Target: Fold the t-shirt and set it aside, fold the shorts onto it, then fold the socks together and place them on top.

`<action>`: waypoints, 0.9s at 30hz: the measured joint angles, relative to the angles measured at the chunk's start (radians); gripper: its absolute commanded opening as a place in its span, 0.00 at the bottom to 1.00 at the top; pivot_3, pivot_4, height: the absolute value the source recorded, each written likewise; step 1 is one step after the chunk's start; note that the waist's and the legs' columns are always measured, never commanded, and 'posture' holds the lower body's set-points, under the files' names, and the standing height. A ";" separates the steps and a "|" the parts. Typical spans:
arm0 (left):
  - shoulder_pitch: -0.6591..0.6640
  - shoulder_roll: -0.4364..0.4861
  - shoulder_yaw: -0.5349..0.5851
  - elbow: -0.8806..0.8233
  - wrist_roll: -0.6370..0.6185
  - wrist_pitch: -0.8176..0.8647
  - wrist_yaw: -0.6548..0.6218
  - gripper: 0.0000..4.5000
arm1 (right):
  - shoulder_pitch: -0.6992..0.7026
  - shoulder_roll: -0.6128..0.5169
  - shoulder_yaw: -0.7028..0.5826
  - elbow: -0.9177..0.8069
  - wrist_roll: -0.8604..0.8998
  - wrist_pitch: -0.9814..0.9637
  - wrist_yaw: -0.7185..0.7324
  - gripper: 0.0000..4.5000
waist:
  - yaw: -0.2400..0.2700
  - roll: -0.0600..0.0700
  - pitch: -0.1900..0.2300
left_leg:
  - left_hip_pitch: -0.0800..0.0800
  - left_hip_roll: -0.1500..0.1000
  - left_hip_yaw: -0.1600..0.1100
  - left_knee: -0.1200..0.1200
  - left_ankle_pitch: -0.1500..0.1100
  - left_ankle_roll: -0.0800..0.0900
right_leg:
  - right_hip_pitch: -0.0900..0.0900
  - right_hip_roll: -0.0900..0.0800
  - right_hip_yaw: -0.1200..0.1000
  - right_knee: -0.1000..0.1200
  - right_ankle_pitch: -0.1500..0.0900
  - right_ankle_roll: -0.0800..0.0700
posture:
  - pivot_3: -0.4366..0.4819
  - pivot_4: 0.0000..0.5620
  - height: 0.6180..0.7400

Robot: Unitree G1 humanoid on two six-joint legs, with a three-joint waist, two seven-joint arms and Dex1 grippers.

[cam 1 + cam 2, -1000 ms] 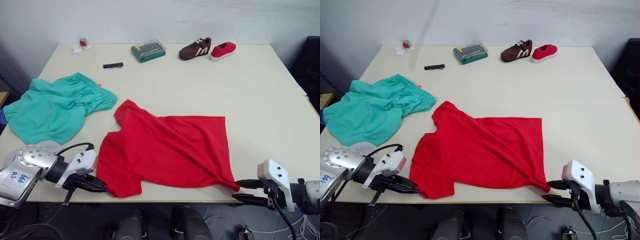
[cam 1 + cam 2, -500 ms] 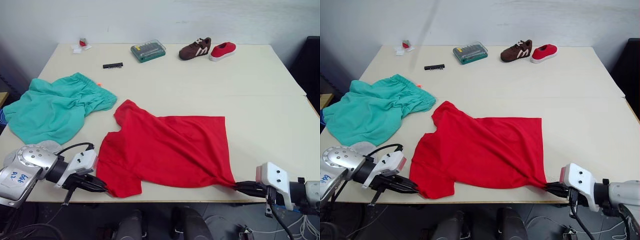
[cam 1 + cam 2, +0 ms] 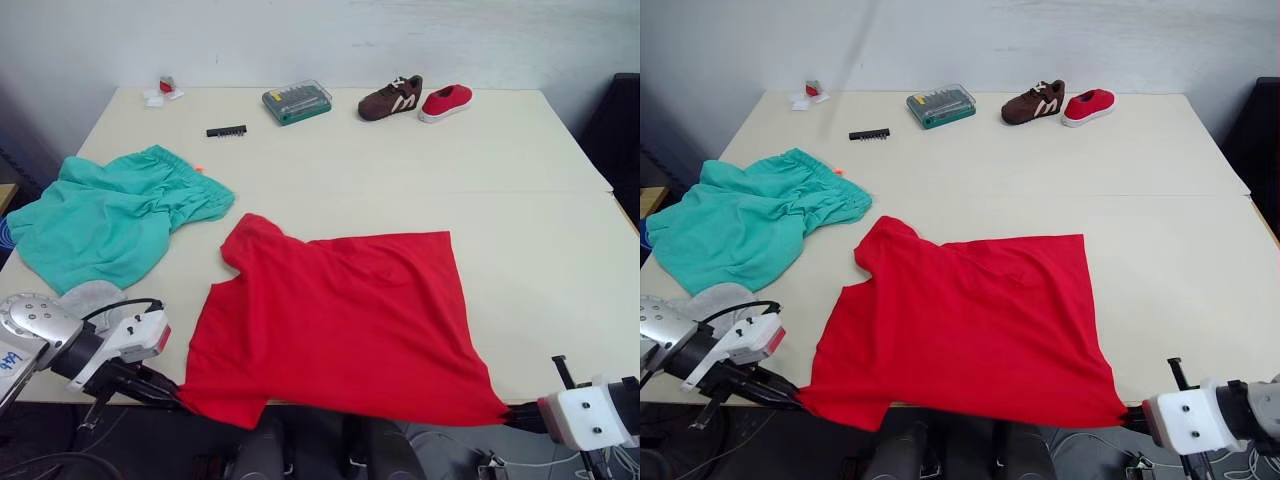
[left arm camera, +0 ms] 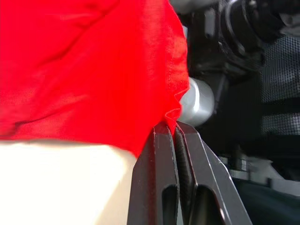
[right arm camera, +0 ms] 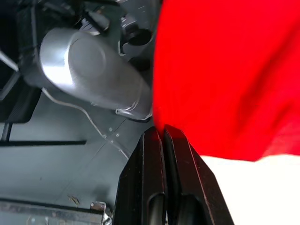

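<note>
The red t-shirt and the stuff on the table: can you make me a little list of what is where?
t-shirt: spread flat, near edge hanging past the table front
left gripper: shut on the t-shirt's near corner
right gripper: shut on the other near corner
shorts: bunched on the robot's left
socks: grey, near the left arm
far side: brown shoe, red shoe, screwdriver bit case

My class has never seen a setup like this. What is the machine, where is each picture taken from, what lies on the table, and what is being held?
A two-armed humanoid robot stands at a table. Two pictures come from cameras in its head, looking down; two come from cameras on its wrists, looking along the black fingers. The left gripper and right gripper each pinch a near corner of the red t-shirt, stretched over the table's near edge. On the table lie teal shorts, grey socks, a brown shoe, a red shoe and a green bit case.
</note>
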 measured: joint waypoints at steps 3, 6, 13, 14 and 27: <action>0.006 0.030 -0.001 -0.002 -0.017 0.001 0.000 0.00 | -0.004 0.006 0.000 0.019 -0.005 -0.016 -0.015 0.01 | 0.000 0.000 0.000 | 0.000 0.000 0.000 0.000 0.000 0.000 | 0.000 0.000 0.000 0.000 0.000 0.000 | 0.48 0.27 1.00; -0.089 0.003 -0.027 0.009 -0.032 0.006 0.000 0.00 | -0.049 0.027 0.008 0.021 0.017 0.035 -0.051 0.01 | 0.001 0.000 0.000 | 0.000 0.000 0.000 0.001 0.000 0.000 | 0.000 0.000 0.000 0.001 0.000 0.000 | 0.48 0.27 1.00; -0.691 -0.380 -0.094 0.304 -0.064 0.116 0.161 0.00 | -0.512 0.098 0.091 0.052 0.195 0.447 -0.330 0.01 | 0.004 -0.001 0.001 | -0.002 -0.001 -0.003 0.014 0.001 0.002 | 0.002 -0.001 0.000 0.011 0.001 0.001 | 0.48 0.27 1.00; -0.824 -0.483 -0.074 0.425 -0.035 0.063 0.279 0.00 | -0.644 0.119 0.101 0.103 0.174 0.477 -0.415 0.01 | 0.006 -0.003 0.002 | -0.003 -0.002 -0.003 0.015 0.002 0.003 | 0.001 -0.002 0.000 0.012 0.002 0.002 | 0.48 0.27 1.00; -1.011 -0.518 0.102 0.628 0.068 -0.387 0.559 0.00 | -0.845 -0.038 0.041 0.423 -0.290 -0.363 -0.884 0.01 | -0.023 -0.003 0.002 | -0.013 -0.005 0.005 -0.002 0.001 0.002 | -0.018 -0.001 -0.005 0.011 0.001 0.005 | 0.48 0.27 1.00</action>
